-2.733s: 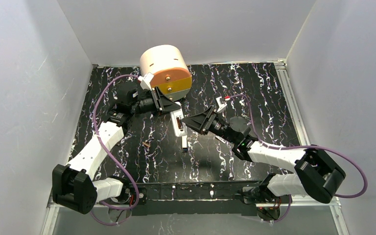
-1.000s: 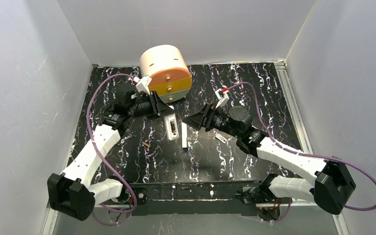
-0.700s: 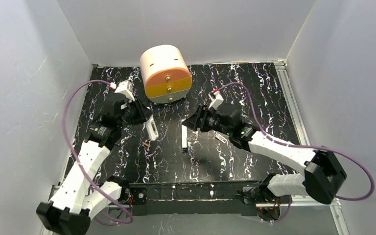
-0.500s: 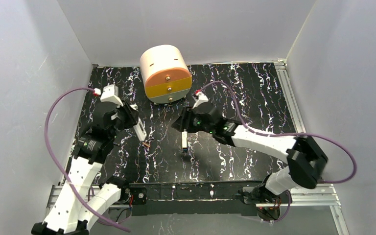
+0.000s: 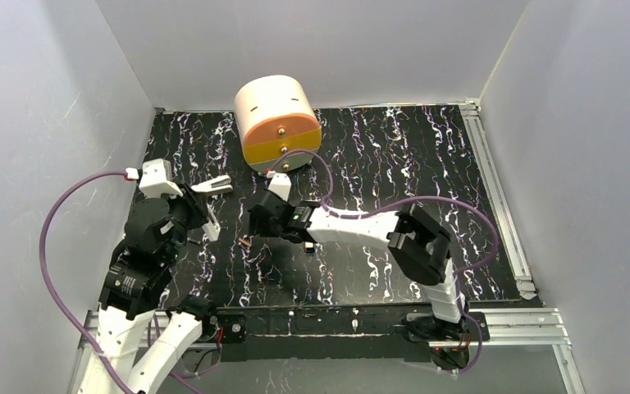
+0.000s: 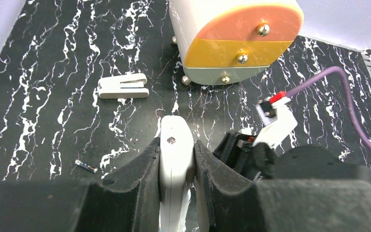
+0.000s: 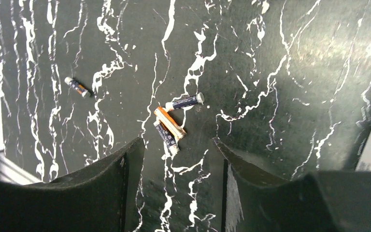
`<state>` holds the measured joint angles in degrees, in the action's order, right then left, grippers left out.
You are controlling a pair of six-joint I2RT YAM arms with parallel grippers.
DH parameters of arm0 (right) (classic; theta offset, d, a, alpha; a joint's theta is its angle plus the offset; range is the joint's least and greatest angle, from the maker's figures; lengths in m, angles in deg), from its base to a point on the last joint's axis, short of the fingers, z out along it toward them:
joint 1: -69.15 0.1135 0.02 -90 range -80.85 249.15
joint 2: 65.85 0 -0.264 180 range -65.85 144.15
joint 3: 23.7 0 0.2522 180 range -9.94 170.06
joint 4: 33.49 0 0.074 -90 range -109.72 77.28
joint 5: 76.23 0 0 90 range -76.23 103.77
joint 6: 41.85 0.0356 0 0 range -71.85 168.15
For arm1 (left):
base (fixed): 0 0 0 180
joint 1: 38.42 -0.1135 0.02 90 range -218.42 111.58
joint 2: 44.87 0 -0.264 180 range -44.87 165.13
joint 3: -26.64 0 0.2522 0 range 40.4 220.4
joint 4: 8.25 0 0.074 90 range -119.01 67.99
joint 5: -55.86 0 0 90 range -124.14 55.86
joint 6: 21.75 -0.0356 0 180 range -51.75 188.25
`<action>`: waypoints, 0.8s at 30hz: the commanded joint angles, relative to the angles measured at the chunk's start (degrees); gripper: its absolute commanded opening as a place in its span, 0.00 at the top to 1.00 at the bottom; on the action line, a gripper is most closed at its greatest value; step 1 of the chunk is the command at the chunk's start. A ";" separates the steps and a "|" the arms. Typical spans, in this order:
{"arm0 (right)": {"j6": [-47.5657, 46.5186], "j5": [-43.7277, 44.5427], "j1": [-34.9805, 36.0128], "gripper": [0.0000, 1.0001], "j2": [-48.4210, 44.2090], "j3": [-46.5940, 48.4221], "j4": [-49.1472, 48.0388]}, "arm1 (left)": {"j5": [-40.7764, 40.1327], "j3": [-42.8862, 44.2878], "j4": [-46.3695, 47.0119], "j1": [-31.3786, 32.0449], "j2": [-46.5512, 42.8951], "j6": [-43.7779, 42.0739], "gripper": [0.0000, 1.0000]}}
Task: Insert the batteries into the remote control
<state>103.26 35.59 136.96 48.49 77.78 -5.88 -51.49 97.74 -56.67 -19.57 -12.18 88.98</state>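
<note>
**Top view.** The left gripper is clamping the remote control clear of the table, near-left of the drawer unit. The right gripper is hanging over the batteries, straight to the near side of that unit.

**Left wrist view.** The jaws are pressing on the remote control's long sides. Its long axis is running along the fingers, and its rounded end is pointing towards the drawer unit. A screw is showing on the upper face; no battery bay is visible.

**Right wrist view.** The right gripper is standing apart and empty, straddling the batteries. They are lying touching, their long axes crossing at different angles. A stray cell is lying well apart.

**Risk.** Closing here is likely to catch two cells or send one rolling, because they are touching. The arms are also working close together, so a knock could twist the held remote.
</note>
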 commanded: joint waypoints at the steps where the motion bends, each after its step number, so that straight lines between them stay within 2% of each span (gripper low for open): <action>1: 9.31 8.03 1.30 0.40 4.02 7.16 8.77 | -1.11 2.65 -0.44 -0.09 -1.57 -2.62 1.00; 6: 11.77 9.70 2.05 0.39 8.60 11.78 10.51 | -2.28 2.59 -1.69 -0.06 -3.39 -3.66 1.00; 12: 12.34 9.19 2.49 0.38 16.74 23.05 17.83 | -13.19 4.10 -4.55 -0.08 -4.52 -5.03 1.00; 24: 12.39 11.71 3.03 0.37 22.74 28.77 23.16 | -13.65 2.86 -3.55 -0.06 -5.62 -7.07 1.00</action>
<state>115.46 44.55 139.58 69.74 103.42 13.86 -63.64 100.26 -61.13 -19.57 -17.51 82.73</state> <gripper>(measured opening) 0.624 0.236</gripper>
